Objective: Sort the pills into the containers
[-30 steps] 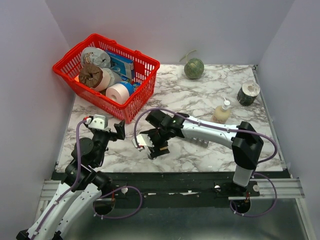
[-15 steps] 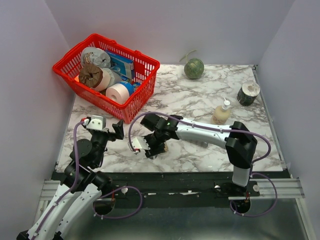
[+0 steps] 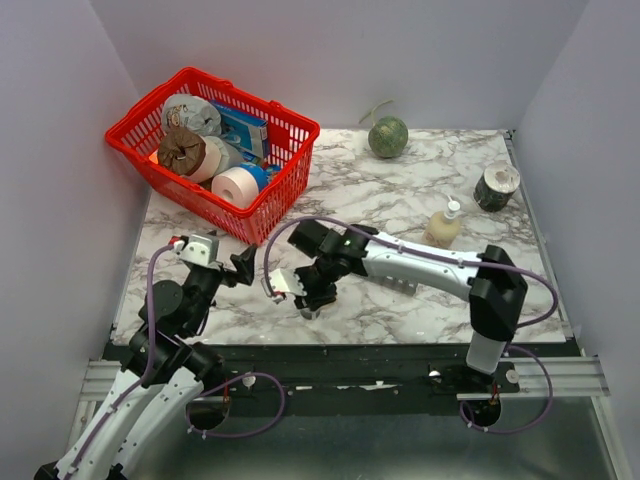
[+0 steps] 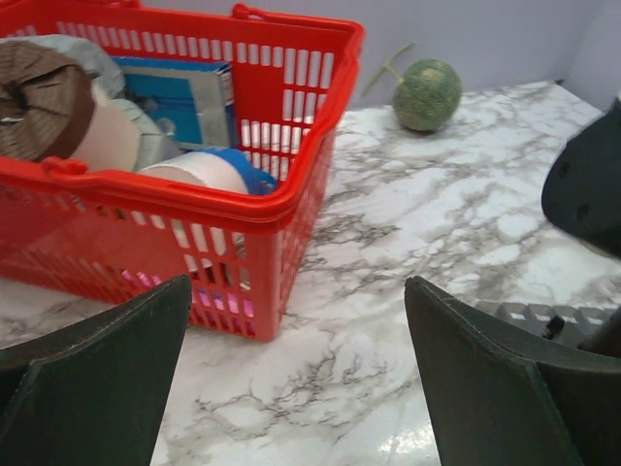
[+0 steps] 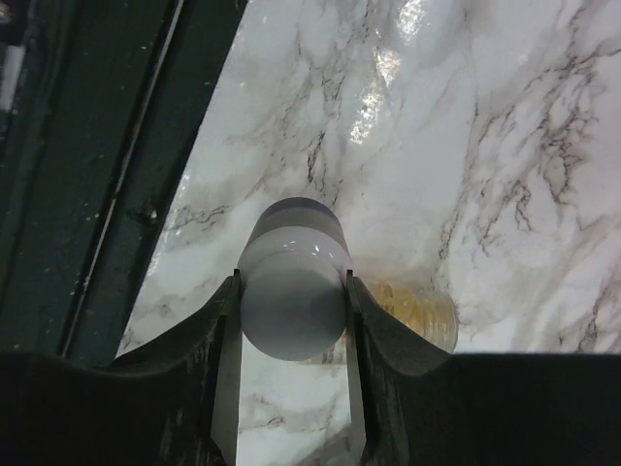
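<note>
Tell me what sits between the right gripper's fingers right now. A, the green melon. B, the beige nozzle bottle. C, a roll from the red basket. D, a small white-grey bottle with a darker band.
D: in the right wrist view, the right gripper has a finger against each side of the small white-grey bottle, and a separate tan-yellow container lies just behind, on the marble table.
</note>
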Robot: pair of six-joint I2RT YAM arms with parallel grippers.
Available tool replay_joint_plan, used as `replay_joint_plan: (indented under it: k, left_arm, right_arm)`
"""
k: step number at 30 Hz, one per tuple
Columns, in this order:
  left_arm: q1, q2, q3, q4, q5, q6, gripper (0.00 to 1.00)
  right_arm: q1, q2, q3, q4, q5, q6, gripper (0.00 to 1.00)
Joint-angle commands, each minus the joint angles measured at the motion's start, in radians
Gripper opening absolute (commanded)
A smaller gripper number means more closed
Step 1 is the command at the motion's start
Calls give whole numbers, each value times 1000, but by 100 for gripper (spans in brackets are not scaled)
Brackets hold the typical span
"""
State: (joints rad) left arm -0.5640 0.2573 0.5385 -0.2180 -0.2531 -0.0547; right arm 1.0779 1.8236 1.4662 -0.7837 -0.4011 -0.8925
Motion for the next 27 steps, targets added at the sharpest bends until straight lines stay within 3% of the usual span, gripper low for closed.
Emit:
replay_joint_plan:
  k: [1, 7, 11, 15, 27]
  left_arm:
    - [3, -13, -35, 106, 353, 19, 99]
    - [3, 49, -112, 381, 672, -20, 99]
    - [-4, 293, -53, 468, 837, -66, 99]
    - [-42, 450, -5, 503, 838, 19, 99]
    - [-211, 646, 29, 540, 834, 157, 99]
  right_arm:
    - [-79, -206, -10, -87, -140, 69, 10]
    - [-294, -351, -81, -121, -361, 170, 10]
    - [-409, -421, -139, -62, -473, 285, 10]
    - [-476, -457, -176, 33, -591, 395, 10]
    - [-509, -475, -230, 185, -602, 560, 9]
